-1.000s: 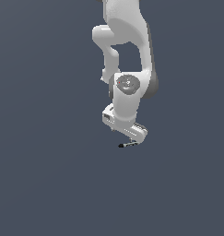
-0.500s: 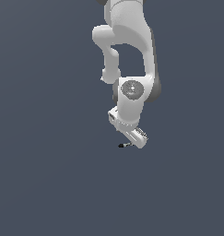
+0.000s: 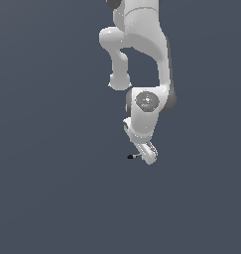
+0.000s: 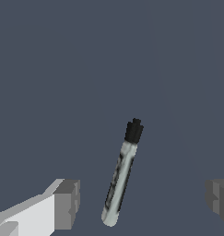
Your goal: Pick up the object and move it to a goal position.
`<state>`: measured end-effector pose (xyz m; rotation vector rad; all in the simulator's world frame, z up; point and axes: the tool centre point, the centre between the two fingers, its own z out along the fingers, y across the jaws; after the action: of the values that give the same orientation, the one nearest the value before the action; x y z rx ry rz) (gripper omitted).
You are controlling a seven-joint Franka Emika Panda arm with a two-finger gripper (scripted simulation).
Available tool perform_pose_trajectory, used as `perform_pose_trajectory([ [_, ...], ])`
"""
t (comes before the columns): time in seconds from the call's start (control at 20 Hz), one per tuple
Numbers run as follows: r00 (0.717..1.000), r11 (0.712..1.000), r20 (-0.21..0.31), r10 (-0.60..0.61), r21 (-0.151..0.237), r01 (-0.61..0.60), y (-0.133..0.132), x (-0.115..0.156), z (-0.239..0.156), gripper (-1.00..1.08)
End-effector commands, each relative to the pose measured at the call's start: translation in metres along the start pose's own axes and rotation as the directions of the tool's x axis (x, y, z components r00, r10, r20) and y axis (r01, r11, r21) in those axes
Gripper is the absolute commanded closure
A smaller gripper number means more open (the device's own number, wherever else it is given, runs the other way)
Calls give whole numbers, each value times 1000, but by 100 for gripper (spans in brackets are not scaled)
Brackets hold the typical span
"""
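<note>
Rod (image 4: 121,177) between spread jaws, black end outward.

This is a bare simulated test scene, not a furnished room of any kind. A flat, even slate-grey ground (image 3: 52,188) fills the exterior view from side to side, with no wall, horizon, edge or corner to be seen, and the wrist view shows the same untextured grey behind everything. The white robot arm (image 3: 142,59) is smooth and shaded like a computer model, and the small speckled rod (image 4: 121,176) has a coarse, blocky texture typical of a render.
</note>
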<state>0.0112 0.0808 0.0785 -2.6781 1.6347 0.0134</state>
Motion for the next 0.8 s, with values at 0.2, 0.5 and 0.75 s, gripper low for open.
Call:
perform_pose_trajectory([
  [0.2, 989, 989, -4, 147, 1, -147, -4, -7, 10, -92],
  [0.5, 973, 973, -7, 231, 3, -231, -6, -11, 16, -92],
  [0.75, 964, 964, -8, 265, 3, -265, -6, -13, 18, -92],
])
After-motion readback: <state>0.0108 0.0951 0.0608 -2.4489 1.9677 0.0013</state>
